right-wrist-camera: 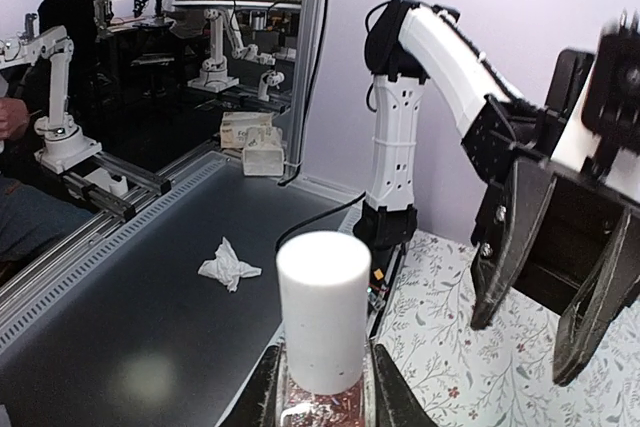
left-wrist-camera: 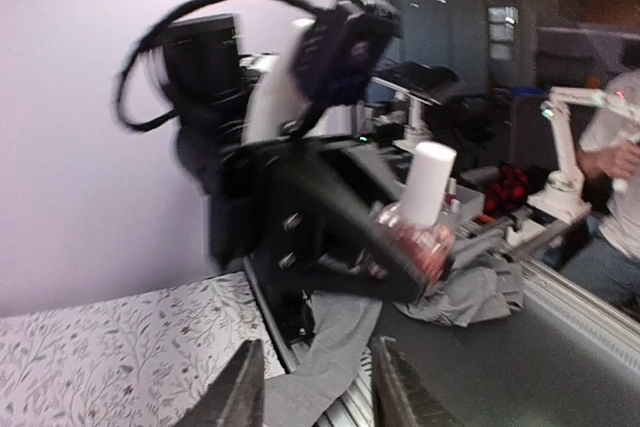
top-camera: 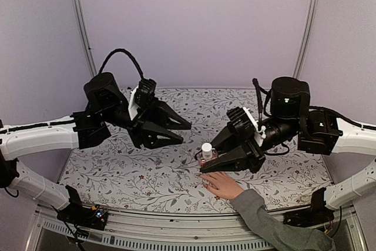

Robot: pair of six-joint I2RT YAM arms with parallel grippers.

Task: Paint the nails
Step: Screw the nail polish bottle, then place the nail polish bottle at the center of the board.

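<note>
The nails (top-camera: 207,178), too small to make out, are lying on a hand (top-camera: 224,187) resting on the table (top-camera: 129,174); just above, the right gripper (top-camera: 205,160) is pinching a white-capped bottle (top-camera: 207,148); the left gripper (top-camera: 186,134) is hovering well apart, jaws spread.

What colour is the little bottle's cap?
White; the bottle's cap shows best in the right wrist view.
</note>
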